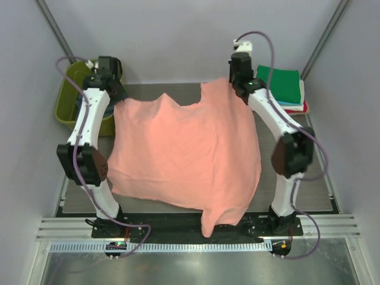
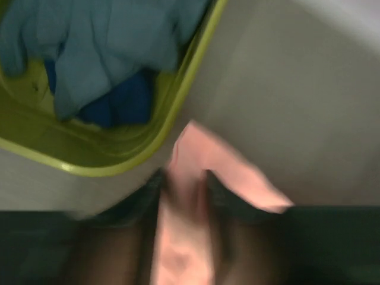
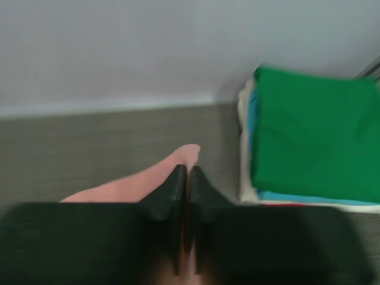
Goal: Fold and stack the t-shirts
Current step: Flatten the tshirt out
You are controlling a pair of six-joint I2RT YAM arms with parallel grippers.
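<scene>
A salmon-pink t-shirt (image 1: 187, 154) hangs spread out between my two grippers, its lower hem drooping over the near edge of the table. The left gripper (image 1: 117, 98) is at the shirt's far left corner. In the blurred left wrist view that gripper (image 2: 184, 178) has its fingers parted, with a band of the pink t-shirt (image 2: 178, 237) still lying between them. My right gripper (image 1: 240, 88) is shut on the far right corner. The right wrist view shows that gripper (image 3: 187, 172) with its jaws pressed together on the pink t-shirt's (image 3: 130, 187) edge.
A stack of folded t-shirts (image 1: 280, 84), green on top, lies at the back right, next to the right gripper (image 3: 314, 136). An olive-green tub (image 1: 68, 101) holding blue t-shirts (image 2: 101, 53) stands at the back left. Grey walls close in on three sides.
</scene>
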